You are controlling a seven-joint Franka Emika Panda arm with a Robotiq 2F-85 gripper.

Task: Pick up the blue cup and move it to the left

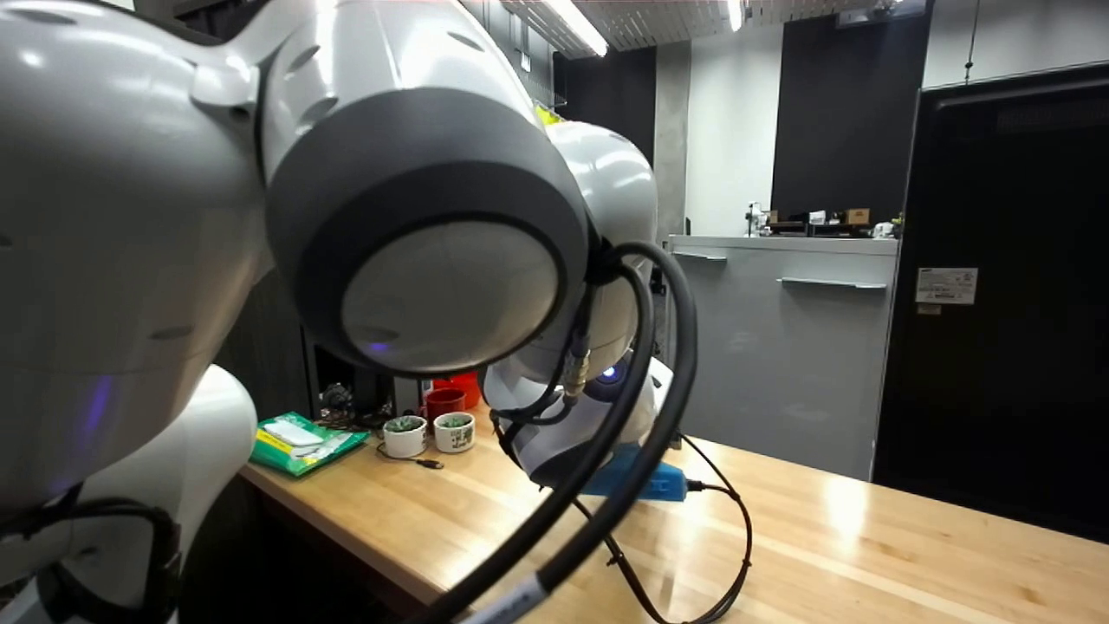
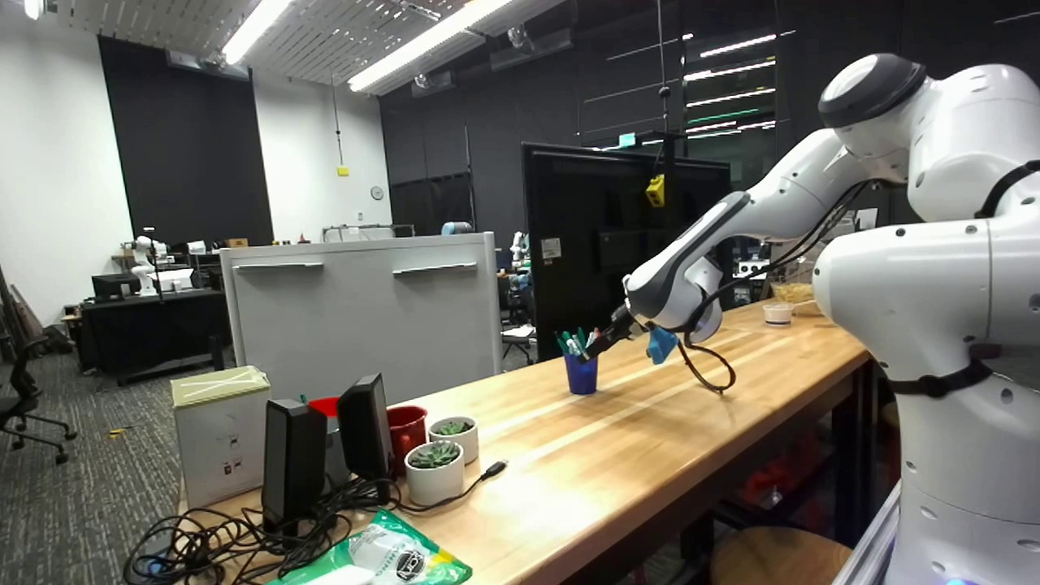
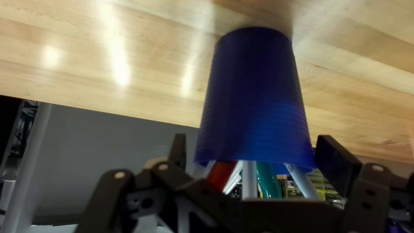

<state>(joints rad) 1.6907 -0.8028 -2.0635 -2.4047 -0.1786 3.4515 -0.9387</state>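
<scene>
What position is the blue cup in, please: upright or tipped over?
Upright: in an exterior view, the blue cup stands base-down on the table, with pen-like items poking up from its mouth.

Robotics lab, some office bits. White robot arm (image 2: 946,325) near right at a wooden tabletop (image 2: 650,422); another robot arm (image 2: 145,270) far left by a black table (image 2: 162,337). Gray partition (image 2: 366,317) behind, strip lights (image 2: 258,29) overhead, office chair (image 2: 24,390) and carpet (image 2: 97,483) left.
</scene>
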